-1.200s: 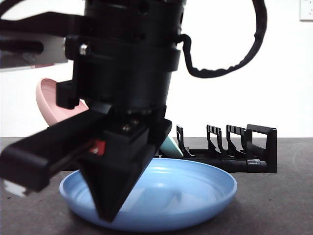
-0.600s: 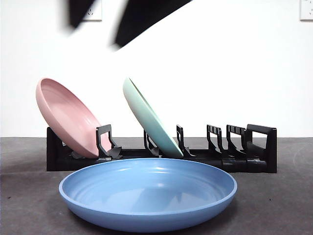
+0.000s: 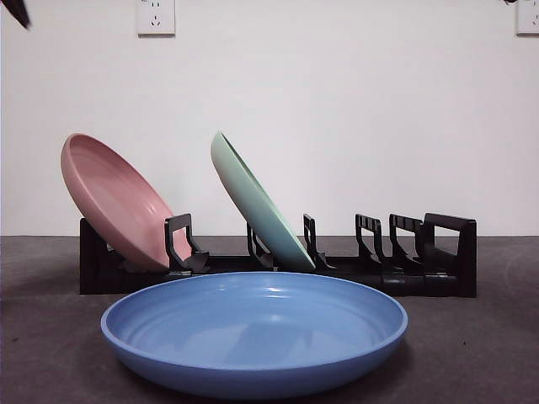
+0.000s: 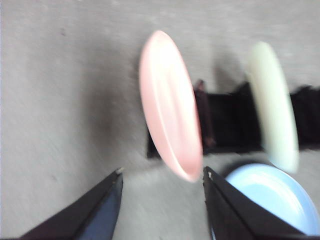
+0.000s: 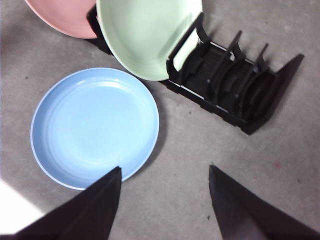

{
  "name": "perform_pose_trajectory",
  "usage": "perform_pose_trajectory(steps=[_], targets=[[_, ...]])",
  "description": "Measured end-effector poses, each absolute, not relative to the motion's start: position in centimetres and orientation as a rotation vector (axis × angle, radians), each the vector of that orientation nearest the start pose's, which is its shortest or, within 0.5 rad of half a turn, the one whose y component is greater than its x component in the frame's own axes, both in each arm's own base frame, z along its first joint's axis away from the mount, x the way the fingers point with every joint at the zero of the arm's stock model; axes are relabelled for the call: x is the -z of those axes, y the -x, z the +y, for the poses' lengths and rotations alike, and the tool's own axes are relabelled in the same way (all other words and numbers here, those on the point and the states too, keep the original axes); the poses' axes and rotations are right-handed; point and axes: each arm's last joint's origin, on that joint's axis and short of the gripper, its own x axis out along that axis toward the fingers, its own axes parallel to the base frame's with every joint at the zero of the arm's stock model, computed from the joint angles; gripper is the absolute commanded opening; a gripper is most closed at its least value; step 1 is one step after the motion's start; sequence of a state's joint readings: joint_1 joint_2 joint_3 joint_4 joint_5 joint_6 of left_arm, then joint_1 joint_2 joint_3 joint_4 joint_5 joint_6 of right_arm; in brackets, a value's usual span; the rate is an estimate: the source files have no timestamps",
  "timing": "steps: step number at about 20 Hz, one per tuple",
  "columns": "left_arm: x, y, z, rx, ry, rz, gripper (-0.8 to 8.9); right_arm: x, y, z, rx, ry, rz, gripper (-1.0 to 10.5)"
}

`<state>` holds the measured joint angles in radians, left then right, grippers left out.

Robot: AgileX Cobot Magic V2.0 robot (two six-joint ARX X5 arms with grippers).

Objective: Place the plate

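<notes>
A blue plate (image 3: pixel 254 332) lies flat on the dark table in front of a black rack (image 3: pixel 404 268); it shows too in the right wrist view (image 5: pixel 94 127) and partly in the left wrist view (image 4: pixel 272 196). In the rack lean a pink plate (image 3: pixel 118 202) (image 4: pixel 171 104) (image 5: pixel 60 17) and a pale green plate (image 3: pixel 259 202) (image 4: pixel 272 105) (image 5: pixel 147 35). My left gripper (image 4: pixel 162 172) hangs open high above the rack's pink-plate end, holding nothing. My right gripper (image 5: pixel 165 170) is open and empty, high above the table beside the blue plate. In the front view only a black tip (image 3: pixel 15 12) shows at the top left corner.
The rack's right half (image 5: pixel 235 87) has several free slots. A white wall with two sockets (image 3: pixel 156 15) stands behind the table.
A large black gripper that filled the front view over the blue plate has risen up and out of it; only a corner tip stays. The plates have not moved.
</notes>
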<state>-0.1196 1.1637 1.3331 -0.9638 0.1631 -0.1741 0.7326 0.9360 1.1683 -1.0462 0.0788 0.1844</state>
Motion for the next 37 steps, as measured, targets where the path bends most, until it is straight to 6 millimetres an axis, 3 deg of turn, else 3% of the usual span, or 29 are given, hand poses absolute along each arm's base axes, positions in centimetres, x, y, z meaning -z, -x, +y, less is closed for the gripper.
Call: perform_pose_trajectory(steps=[6,13,18,26,27,30,37], targets=[[-36.7,-27.7,-6.9,0.132,0.046,0.923,2.55,-36.0,-11.7,10.1,-0.532,0.163,0.813,2.8],[-32.9,-31.5,-9.5,-0.060,-0.145,0.990,3.06,-36.0,-11.8,10.0,-0.497,0.189,0.798,2.8],[-32.6,-32.2,-9.8,-0.060,-0.139,0.966,2.46,-36.0,-11.8,10.0,-0.498,0.197,0.801,2.8],[-32.1,-32.6,-9.9,-0.062,-0.142,0.976,2.36,-36.0,-11.8,10.0,-0.498,0.198,0.804,2.8],[-31.8,-32.8,-9.9,-0.063,-0.145,0.986,2.15,-36.0,-11.8,10.0,-0.498,0.198,0.804,2.8],[-31.4,-33.1,-10.0,-0.064,-0.150,0.999,0.21,-36.0,-11.8,9.9,-0.493,0.201,0.803,2.8],[-32.9,-33.2,-10.1,-0.065,-0.148,0.962,0.07,-35.9,-11.8,9.9,-0.471,0.211,0.801,2.8]])
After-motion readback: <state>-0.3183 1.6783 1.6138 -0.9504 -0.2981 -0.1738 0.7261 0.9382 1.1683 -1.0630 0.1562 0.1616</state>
